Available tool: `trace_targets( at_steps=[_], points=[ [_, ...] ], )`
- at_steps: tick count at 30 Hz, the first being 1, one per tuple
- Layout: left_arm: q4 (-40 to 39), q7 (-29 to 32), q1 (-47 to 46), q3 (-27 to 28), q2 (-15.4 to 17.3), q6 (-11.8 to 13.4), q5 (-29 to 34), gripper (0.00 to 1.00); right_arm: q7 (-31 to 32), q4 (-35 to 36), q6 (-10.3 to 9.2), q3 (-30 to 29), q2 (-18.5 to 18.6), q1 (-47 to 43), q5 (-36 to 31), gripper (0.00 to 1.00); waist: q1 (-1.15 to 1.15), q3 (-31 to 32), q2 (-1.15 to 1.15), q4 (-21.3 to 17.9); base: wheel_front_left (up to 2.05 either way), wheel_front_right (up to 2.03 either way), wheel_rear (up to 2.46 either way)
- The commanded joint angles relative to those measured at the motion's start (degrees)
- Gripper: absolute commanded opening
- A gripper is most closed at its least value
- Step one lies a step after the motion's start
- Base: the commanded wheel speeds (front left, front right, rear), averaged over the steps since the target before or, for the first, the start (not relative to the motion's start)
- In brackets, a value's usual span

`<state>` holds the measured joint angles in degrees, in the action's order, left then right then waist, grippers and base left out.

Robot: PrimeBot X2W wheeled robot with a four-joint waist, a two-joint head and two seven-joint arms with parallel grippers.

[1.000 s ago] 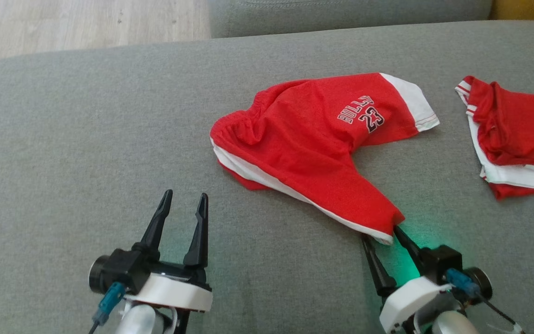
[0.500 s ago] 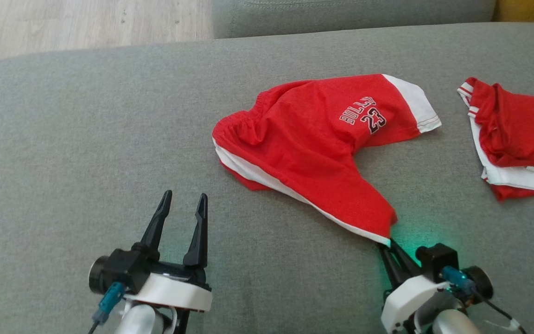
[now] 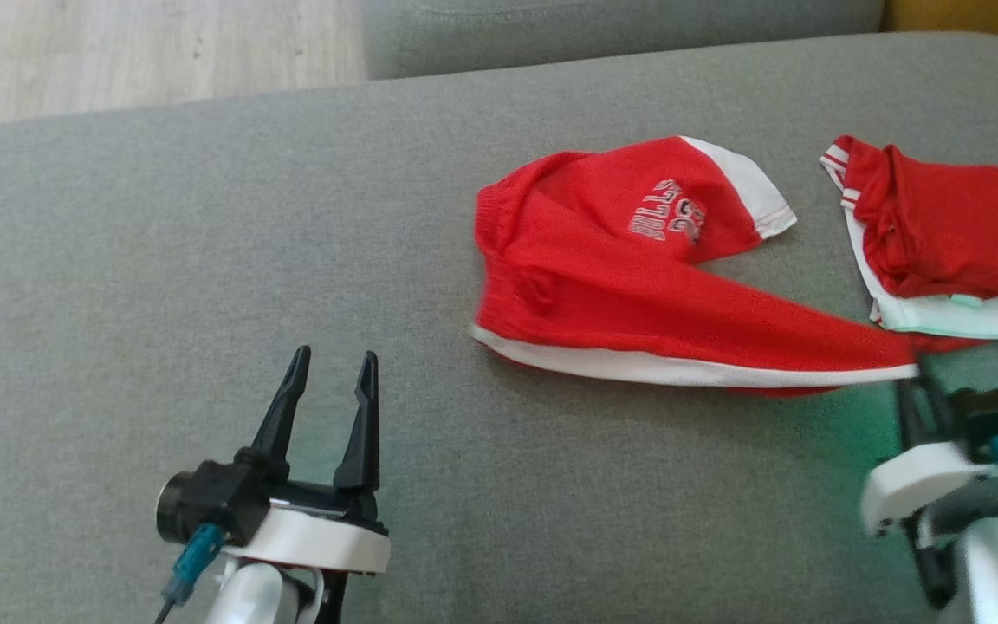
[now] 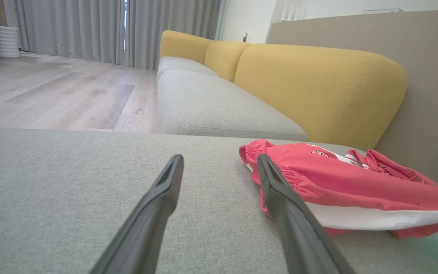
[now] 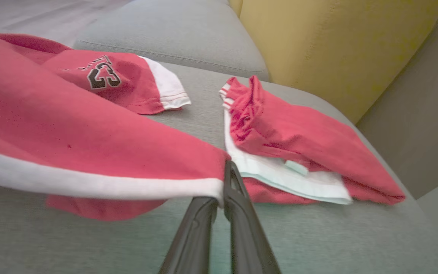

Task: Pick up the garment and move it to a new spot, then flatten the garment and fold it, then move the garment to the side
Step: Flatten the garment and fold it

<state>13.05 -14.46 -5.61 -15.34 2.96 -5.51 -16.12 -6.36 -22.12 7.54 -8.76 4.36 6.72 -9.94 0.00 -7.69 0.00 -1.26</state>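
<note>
My right fingers [image 5: 232, 186] were clamped on the white-trimmed hem corner of the red shorts [image 3: 620, 286], which lay stretched across the grey sofa seat [image 3: 204, 217] beside another red garment [image 3: 941, 225], while my left fingers [image 3: 363, 407] stood spread and empty.

Grey sofa seat [image 3: 204, 260] w/ yellow backrests [image 4: 318, 87], pale wood floor [image 4: 51, 95], grey curtains [image 4: 89, 30] (bright slit between).

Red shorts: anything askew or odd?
Yes. The red shorts lie skewed: the right end effector pinches one leg's hem corner, holding it stretched toward the folded garment, while the numbered leg bunches behind.
</note>
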Motion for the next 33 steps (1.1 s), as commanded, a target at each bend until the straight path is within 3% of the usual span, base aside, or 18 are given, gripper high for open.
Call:
trace_targets(
  at_steps=[1,9,19,33],
  points=[
    [-1.80,-0.53,-2.45,1.63,-0.08,-0.06,0.70,1.00,0.38,2.47,-0.05,0.12,1.11,1.83,-1.21,0.00,0.00,-0.50,0.00,-0.39,0.00,0.00,0.00],
    [1.97,-0.53,-6.84,-3.25,0.23,-1.51,2.27,1.00,2.16,3.93,-0.05,-1.03,1.98,3.20,-3.89,0.00,0.00,-3.33,0.00,-1.49,0.00,0.00,0.00],
    [11.18,2.17,-17.37,-19.73,6.07,-1.96,-2.76,1.00,2.02,3.33,-0.05,0.98,1.24,5.60,-3.52,0.00,0.00,-6.31,0.00,-4.31,0.00,0.00,0.00],
    [19.08,1.48,-25.32,-26.80,8.17,-1.97,-8.36,1.00,1.17,1.86,-0.05,2.84,0.59,7.41,-3.28,0.00,0.00,-7.50,0.00,-5.91,0.00,0.00,0.00]
  ],
)
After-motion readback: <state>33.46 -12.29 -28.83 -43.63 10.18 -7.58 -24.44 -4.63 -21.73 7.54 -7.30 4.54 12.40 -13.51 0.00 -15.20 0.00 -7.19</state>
